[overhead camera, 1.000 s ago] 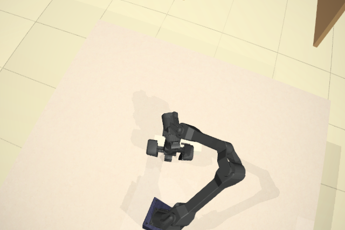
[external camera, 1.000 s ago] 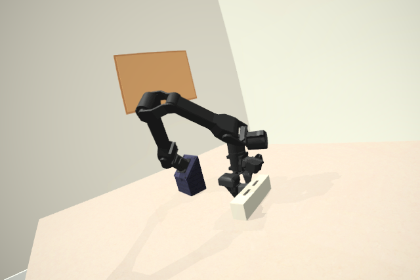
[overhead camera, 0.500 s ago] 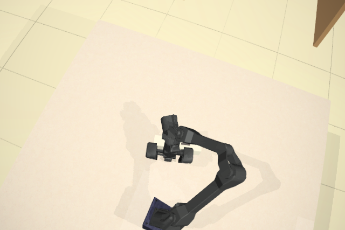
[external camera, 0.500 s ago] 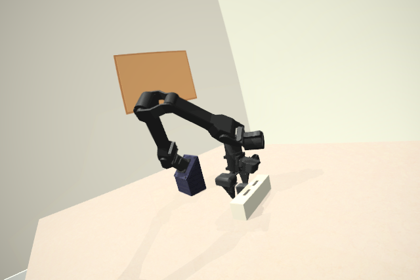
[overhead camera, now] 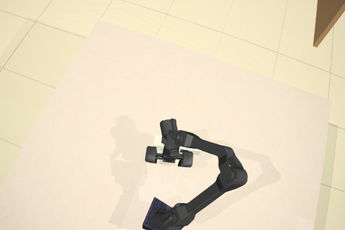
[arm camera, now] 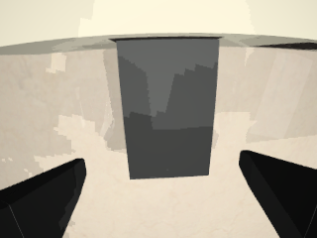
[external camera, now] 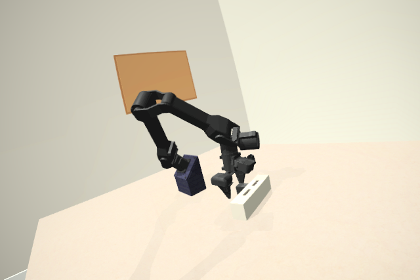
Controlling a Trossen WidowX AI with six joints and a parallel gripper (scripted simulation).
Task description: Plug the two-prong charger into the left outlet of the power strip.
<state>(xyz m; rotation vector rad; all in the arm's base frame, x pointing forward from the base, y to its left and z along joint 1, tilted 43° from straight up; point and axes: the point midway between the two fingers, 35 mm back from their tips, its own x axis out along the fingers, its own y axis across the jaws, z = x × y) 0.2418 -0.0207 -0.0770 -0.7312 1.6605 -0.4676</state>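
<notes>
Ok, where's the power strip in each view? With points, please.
Top: power strip (overhead camera: 157, 140) (external camera: 256, 197) (arm camera: 163, 17), below and left of picture centre, partly hidden under the wrist.
Exterior: right of centre, in the lower half, slots up.
Wrist: pale band across the top edge.
Shared landmark: the open gripper (overhead camera: 168, 157) (external camera: 235, 190) (arm camera: 162, 163).
</notes>
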